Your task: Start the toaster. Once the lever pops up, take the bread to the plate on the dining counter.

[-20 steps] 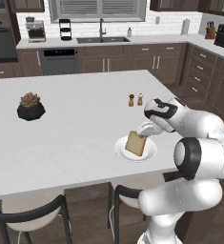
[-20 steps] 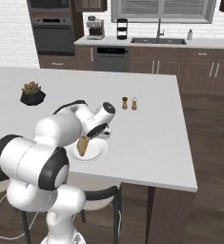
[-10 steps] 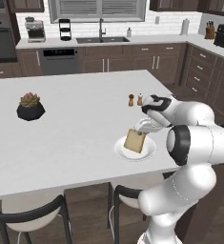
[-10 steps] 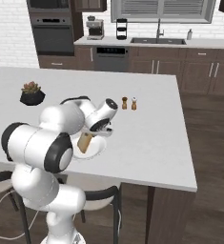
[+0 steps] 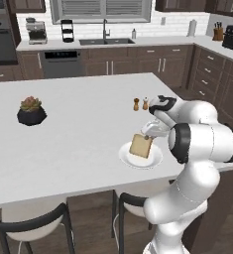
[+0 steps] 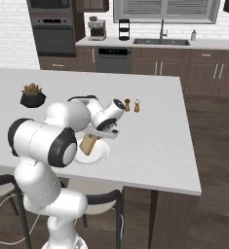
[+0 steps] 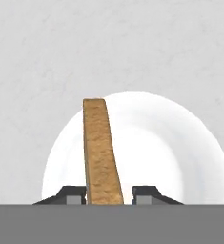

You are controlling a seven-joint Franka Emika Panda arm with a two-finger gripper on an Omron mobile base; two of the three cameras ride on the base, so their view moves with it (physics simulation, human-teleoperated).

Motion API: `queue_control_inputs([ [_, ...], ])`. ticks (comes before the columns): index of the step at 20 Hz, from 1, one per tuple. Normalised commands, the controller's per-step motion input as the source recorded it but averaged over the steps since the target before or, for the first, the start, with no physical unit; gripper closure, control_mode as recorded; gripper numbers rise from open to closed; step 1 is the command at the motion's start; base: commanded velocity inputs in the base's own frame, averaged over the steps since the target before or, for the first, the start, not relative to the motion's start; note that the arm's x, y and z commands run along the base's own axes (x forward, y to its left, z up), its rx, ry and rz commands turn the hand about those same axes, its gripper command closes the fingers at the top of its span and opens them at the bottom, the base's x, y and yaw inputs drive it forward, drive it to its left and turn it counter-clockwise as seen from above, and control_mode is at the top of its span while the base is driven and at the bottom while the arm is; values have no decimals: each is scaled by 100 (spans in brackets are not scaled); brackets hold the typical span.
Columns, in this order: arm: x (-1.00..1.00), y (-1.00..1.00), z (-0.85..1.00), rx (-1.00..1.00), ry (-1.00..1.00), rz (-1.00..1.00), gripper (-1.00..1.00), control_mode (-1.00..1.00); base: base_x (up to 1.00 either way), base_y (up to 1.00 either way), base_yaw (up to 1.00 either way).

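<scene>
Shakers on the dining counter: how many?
2. The brown shaker and the pale-topped shaker stand side by side on the dining counter, just beyond the plate. The arm may hide others.

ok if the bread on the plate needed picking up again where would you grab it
By its top edge, coming straight down from above. The bread stands on edge over the plate, leaning slightly, so its two flat faces are exposed to the gripper fingers; pinching across that thin width looks easiest.
</scene>
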Motion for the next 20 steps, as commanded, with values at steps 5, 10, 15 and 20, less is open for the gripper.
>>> queue_control_inputs([
  [5,-54,0,0,0,0,0,-100,-100,0,0,0],
  [10,-57,0,0,0,0,-3,-100,-100,0,0,0],
  [15,-4,-9,10,-5,-2,-5,-100,-100,0,0,0],
  [20,-1,-46,0,-15,-1,-10,-100,-100,0,0,0],
])
